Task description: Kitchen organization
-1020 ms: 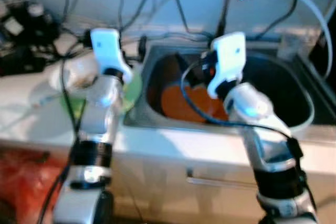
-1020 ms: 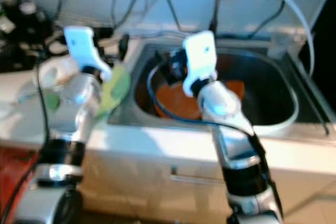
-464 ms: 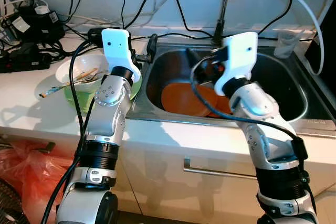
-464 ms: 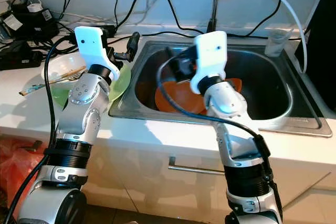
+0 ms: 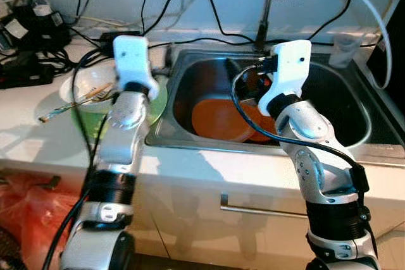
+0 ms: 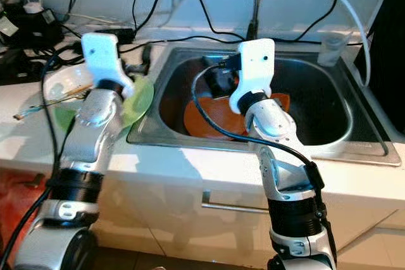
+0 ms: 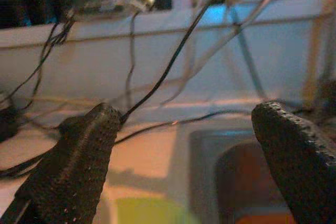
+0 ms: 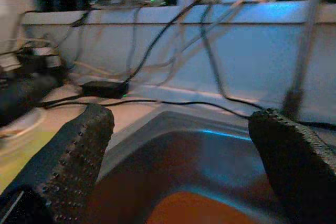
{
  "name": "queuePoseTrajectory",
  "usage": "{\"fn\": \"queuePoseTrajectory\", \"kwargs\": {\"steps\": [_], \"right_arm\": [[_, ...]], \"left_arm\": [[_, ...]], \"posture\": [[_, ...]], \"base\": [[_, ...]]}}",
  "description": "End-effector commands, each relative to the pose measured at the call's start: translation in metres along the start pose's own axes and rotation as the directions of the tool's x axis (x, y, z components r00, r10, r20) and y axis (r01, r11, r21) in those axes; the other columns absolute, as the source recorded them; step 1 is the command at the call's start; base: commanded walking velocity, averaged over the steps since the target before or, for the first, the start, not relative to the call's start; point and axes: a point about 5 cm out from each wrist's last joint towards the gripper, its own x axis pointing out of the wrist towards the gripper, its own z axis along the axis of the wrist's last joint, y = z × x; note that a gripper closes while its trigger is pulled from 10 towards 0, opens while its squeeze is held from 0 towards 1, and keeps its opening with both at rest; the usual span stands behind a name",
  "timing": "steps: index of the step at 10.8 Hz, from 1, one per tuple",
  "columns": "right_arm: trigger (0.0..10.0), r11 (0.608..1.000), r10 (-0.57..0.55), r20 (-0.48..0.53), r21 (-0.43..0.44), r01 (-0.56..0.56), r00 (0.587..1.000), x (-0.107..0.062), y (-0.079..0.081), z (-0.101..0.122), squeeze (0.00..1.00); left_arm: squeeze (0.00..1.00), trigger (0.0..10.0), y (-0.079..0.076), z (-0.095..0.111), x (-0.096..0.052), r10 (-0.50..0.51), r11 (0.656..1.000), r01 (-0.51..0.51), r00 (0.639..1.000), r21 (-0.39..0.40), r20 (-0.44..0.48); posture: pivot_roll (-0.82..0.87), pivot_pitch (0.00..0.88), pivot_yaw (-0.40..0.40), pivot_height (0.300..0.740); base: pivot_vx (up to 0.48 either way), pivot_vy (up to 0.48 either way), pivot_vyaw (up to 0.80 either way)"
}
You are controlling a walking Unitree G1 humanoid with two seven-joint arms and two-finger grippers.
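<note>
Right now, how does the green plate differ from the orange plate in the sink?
The green plate sits on the counter beside the sink; the orange plate lies down inside the sink. The green plate carries a white bowl with utensils; the orange plate overlaps another orange dish. Both are round and flat.
</note>
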Motion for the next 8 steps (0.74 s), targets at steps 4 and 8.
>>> {"fn": "queuePoseTrajectory", "kwargs": {"steps": [4, 8], "right_arm": [[10.0, 0.968, 0.215, -0.042, 0.144, -0.207, 0.976, -0.007, 0.025, -0.004, 0.00], [10.0, 0.924, 0.332, -0.079, 0.227, -0.307, 0.940, -0.018, 0.027, -0.008, 0.00]], "left_arm": [[0.00, 10.0, 0.001, -0.022, -0.013, 0.007, 0.999, -0.003, 0.997, 0.051, -0.072], [0.00, 10.0, -0.004, -0.019, -0.013, -0.021, 0.997, 0.025, 0.998, 0.072, -0.057]], "posture": [[-0.02, 0.000, 0.040, 0.740], [-0.03, 0.000, 0.043, 0.740]], "base": [[0.000, 0.000, 0.00], [0.000, 0.000, 0.00]]}}
